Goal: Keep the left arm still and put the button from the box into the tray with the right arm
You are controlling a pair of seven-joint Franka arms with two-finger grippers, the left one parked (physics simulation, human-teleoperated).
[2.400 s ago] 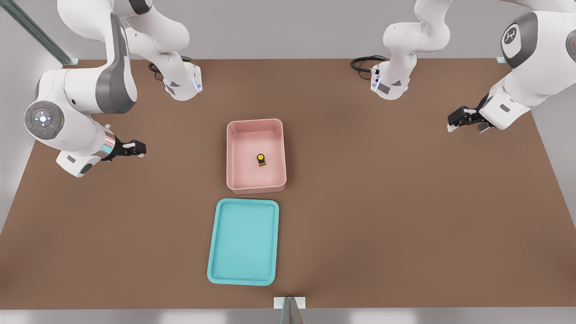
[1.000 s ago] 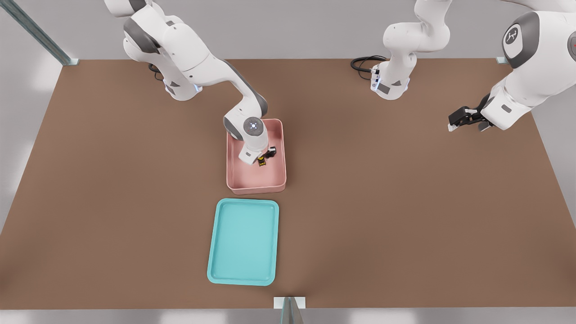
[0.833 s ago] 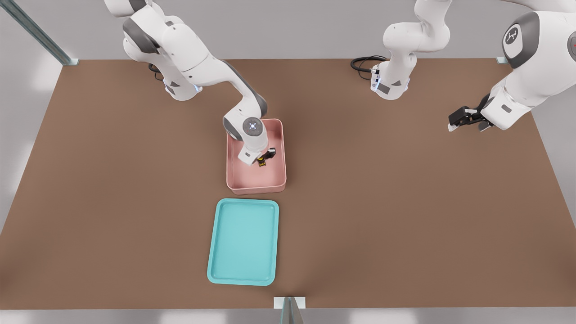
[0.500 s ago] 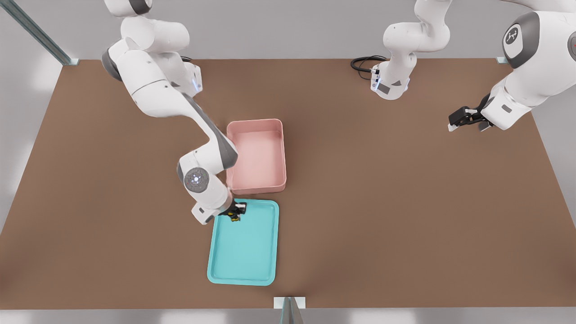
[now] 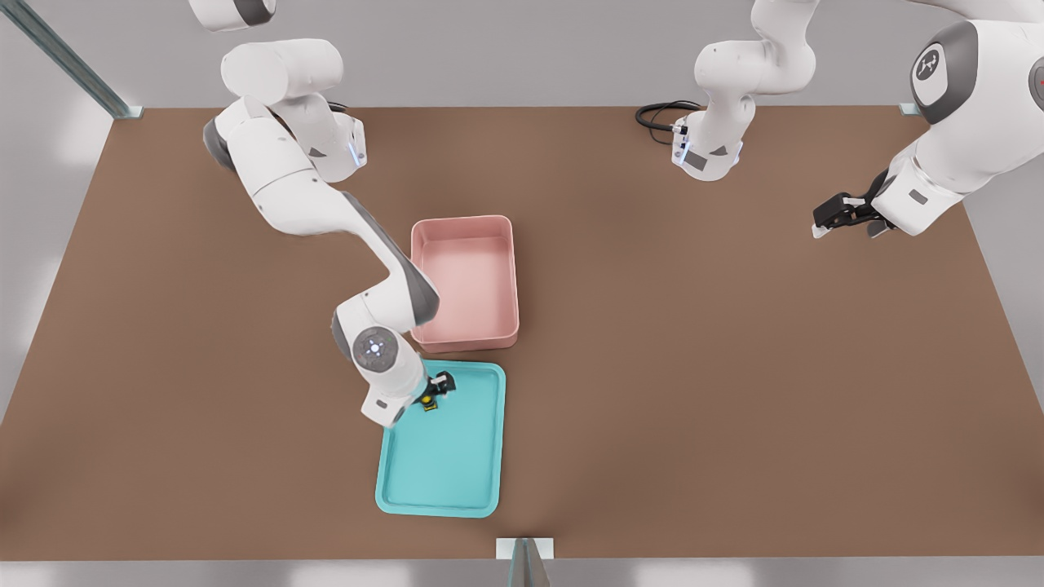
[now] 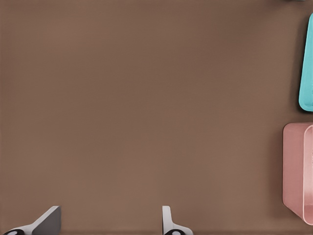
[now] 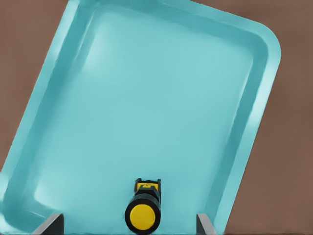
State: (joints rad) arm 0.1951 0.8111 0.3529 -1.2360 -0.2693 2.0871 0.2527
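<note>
The teal tray (image 5: 444, 465) lies near the table's front edge, just in front of the pink box (image 5: 465, 277), which holds nothing. The button (image 5: 428, 403), yellow cap on a black-and-yellow base, sits in the tray's far corner toward the front view's left. My gripper (image 5: 439, 388) hovers right over it, open. In the right wrist view both fingers stand wide apart on either side of the button (image 7: 143, 215) without touching it, my gripper (image 7: 129, 225) low over the tray floor (image 7: 161, 107).
Brown table all around. The working arm's elbow (image 5: 400, 293) leans over the box's wall on the front view's left. The parked arm's gripper (image 5: 840, 216) hangs at the far right. The left wrist view catches the tray's edge (image 6: 307, 73) and the box's edge (image 6: 298, 171).
The arm picked the button out of the box and carried it toward the front to the tray. In the last half second it shifted slightly right and the fingers opened off the button.
</note>
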